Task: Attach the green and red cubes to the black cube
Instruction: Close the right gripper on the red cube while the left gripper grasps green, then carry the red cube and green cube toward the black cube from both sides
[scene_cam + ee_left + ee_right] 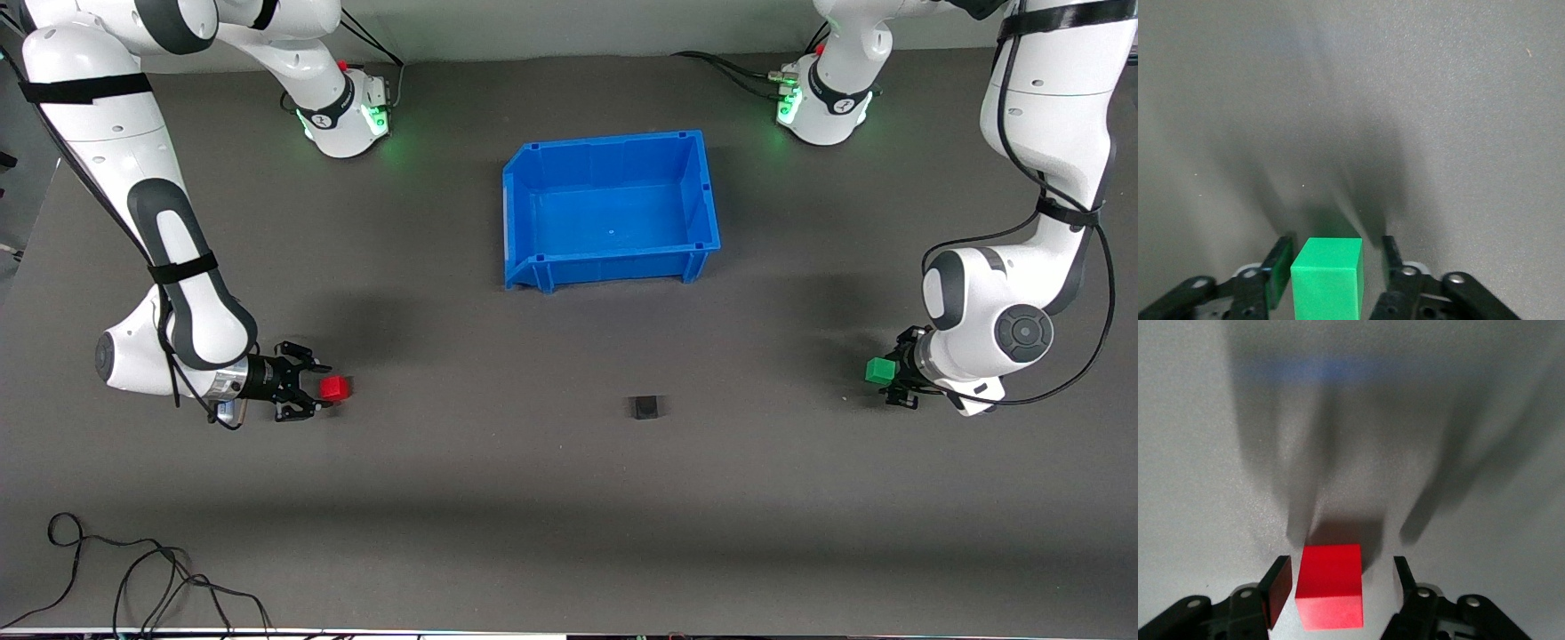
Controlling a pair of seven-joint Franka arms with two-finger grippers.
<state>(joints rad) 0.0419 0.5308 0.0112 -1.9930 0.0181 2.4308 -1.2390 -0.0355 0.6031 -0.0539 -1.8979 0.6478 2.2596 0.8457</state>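
Between my two grippers the black cube (646, 407) sits alone on the dark grey table mat (498, 498), nearer the front camera than the blue bin (533, 213). My left gripper (1330, 267) brackets the green cube (1327, 283) at its end of the table, pads just beside its faces with slim gaps, not clamped. My right gripper (1337, 583) likewise straddles the red cube (1330, 593), one pad near touching, the other apart. Both cubes lie roughly level with the black one, well apart from it, my left arm slightly nearer, I judge. Bare mat runs between, so each approach looks unobstructed
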